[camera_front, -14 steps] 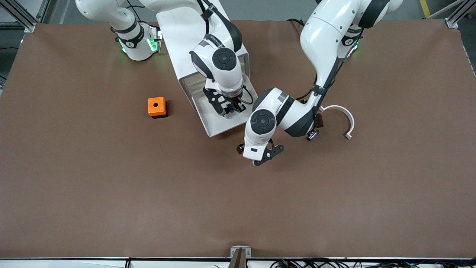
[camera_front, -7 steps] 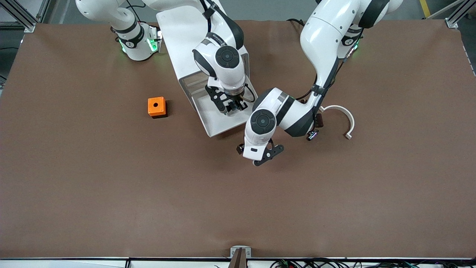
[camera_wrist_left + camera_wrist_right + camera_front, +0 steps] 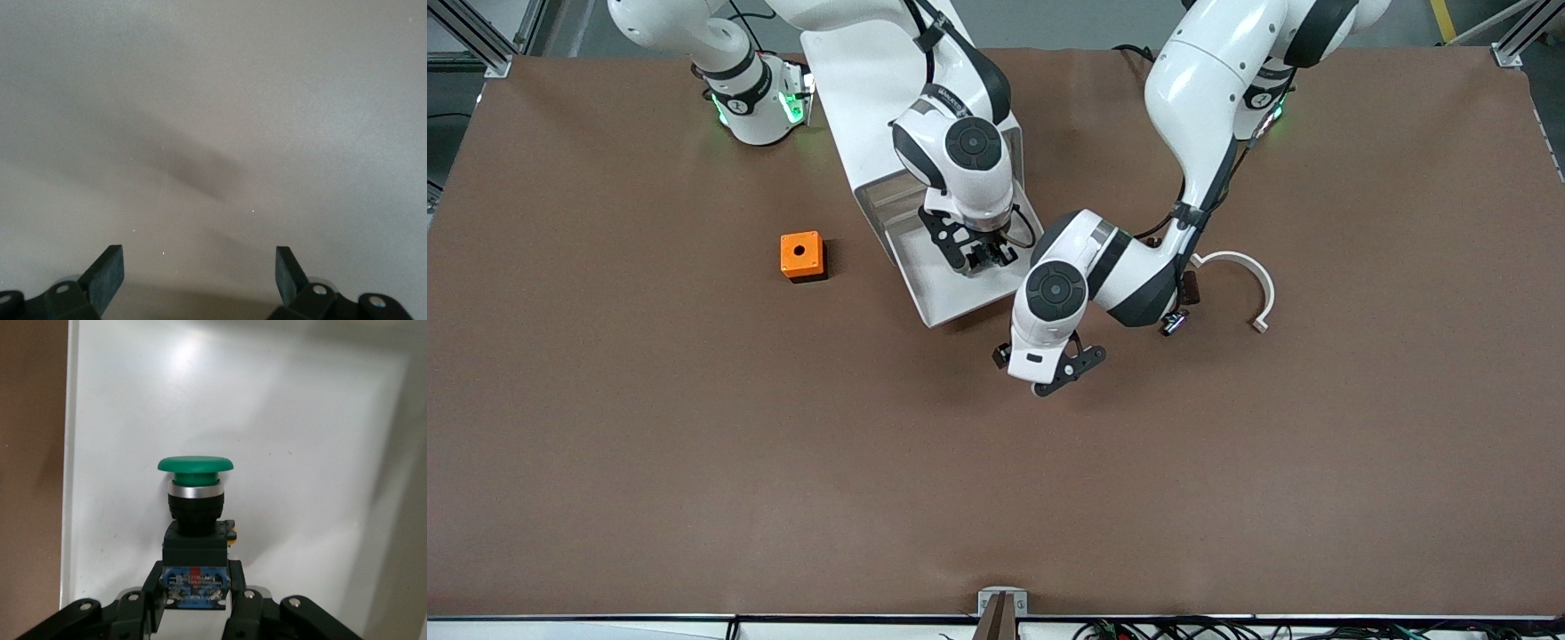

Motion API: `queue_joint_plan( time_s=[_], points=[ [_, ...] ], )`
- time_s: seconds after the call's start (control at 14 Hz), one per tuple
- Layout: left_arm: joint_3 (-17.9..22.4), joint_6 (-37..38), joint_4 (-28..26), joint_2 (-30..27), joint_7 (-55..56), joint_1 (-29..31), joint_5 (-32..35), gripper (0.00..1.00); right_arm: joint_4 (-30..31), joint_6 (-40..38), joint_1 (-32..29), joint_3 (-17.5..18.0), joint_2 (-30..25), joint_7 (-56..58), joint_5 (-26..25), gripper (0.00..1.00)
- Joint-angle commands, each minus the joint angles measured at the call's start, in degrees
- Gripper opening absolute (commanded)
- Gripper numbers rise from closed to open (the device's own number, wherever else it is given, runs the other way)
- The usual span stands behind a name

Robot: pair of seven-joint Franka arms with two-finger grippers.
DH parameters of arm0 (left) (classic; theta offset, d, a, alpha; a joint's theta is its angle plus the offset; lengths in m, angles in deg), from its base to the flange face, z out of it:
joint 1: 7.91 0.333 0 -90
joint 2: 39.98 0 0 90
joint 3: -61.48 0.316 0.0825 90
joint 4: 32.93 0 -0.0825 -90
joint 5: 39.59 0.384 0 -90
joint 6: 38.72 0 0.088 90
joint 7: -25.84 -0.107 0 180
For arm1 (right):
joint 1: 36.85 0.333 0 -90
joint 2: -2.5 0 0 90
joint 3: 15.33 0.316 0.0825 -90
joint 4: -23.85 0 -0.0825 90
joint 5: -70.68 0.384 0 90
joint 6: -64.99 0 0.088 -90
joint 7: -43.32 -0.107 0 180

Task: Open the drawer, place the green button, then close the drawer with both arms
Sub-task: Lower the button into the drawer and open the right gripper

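The lowest drawer (image 3: 941, 300) stands pulled out of the white cabinet (image 3: 871, 98) as a shallow white tray. My right gripper (image 3: 983, 258) is over the tray, shut on the dark body of the green-capped button (image 3: 195, 492). In the right wrist view the fingers (image 3: 151, 593) clamp the button's blue-labelled base, and the drawer's white floor (image 3: 307, 453) lies under it. I cannot tell whether the button touches the floor. My left gripper (image 3: 1047, 373) hangs open and empty over bare table just off the drawer's front corner. Its fingers (image 3: 107, 273) stand wide apart.
An orange cube with a hole (image 3: 801, 256) sits on the table toward the right arm's end. A white curved piece (image 3: 1243, 277) and a small dark part (image 3: 1174, 323) lie beside the left arm's elbow. The brown table (image 3: 783, 462) nearer to the front camera is bare.
My right gripper has shifted slightly over the tray toward the left arm's end, with the button still in it. The left arm has not moved.
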Motion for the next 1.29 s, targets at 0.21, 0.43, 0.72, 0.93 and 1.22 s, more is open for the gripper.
queue_joint_plan(
  time_s=[0.21,0.43,0.72,0.93,1.22],
  points=[
    [-0.29,-0.23,-0.06,-0.27,0.12,0.23,-5.05,1.0,-2.53,-1.49,0.01,-0.83,0.61,0.22,0.84,1.0],
    [-0.21,-0.23,-0.15,-0.18,0.12,0.23,-4.35,1.0,-6.74,-8.85,-0.52,-1.09,0.35,13.44,0.13,1.0],
    [-0.12,-0.32,-0.06,0.17,0.21,-0.03,-3.91,1.0,-12.36,-22.11,-3.94,-1.36,-0.97,30.6,-0.13,1.0],
    [-0.12,-0.32,-0.06,0.17,0.21,0.06,-1.54,1.0,-15.27,-33.45,-7.89,-1.27,-4.3,41.94,-3.63,1.0],
    [-0.21,-0.32,-0.23,0.17,0.3,-0.12,-1.09,1.0,-17.03,-43.75,-15.18,-1.27,-10.19,58.11,-4.79,1.0]
  ],
)
